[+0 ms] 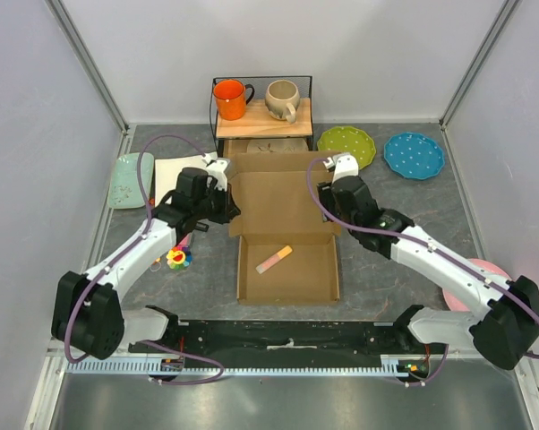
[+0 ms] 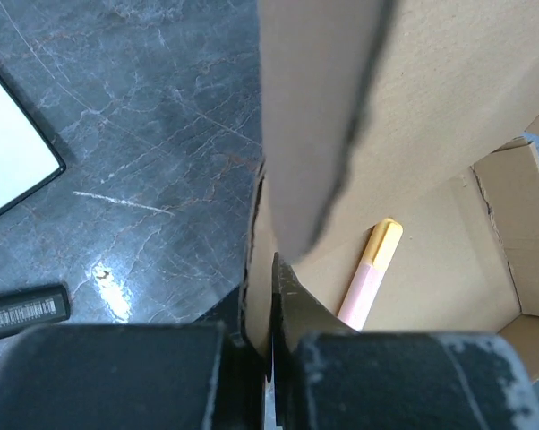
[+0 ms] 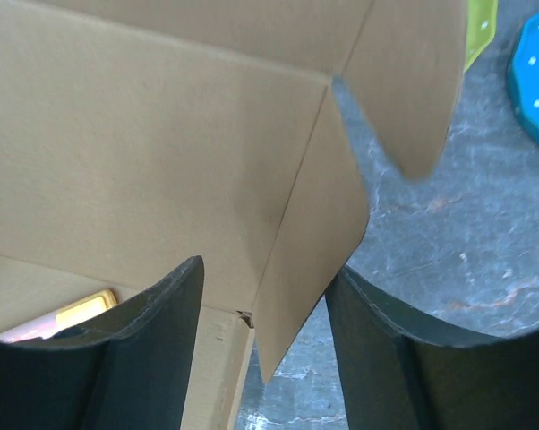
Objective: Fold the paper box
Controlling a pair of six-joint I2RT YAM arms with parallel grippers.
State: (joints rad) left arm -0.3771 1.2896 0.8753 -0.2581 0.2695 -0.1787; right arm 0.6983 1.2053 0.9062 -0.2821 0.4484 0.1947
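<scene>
1. Left gripper [image 2: 268, 300]: clamped on a left edge flap of the paper box [image 1: 303, 273].
2. Right gripper [image 3: 265, 278]: jaws apart, straddling the right lid flap without gripping it.
3. Paper box: table centre, between both arms, lid open at the far side; pink-and-yellow marker [image 1: 274, 259] lying in the tray.
4. Handling, judged: light, stiff across panels, hinging at creases, dents if pinched hard. Hold flaps near their folds.
5. Writing: none on the cardboard; barcode label [image 2: 23, 311] unreadable.

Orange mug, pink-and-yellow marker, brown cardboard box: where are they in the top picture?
orange ceramic mug [image 1: 229, 99], top view, on its round body.
pink-and-yellow marker pen [image 1: 274, 259], top view, mid-barrel.
brown cardboard paper box [image 1: 298, 279], top view, bare tray floor.
</scene>
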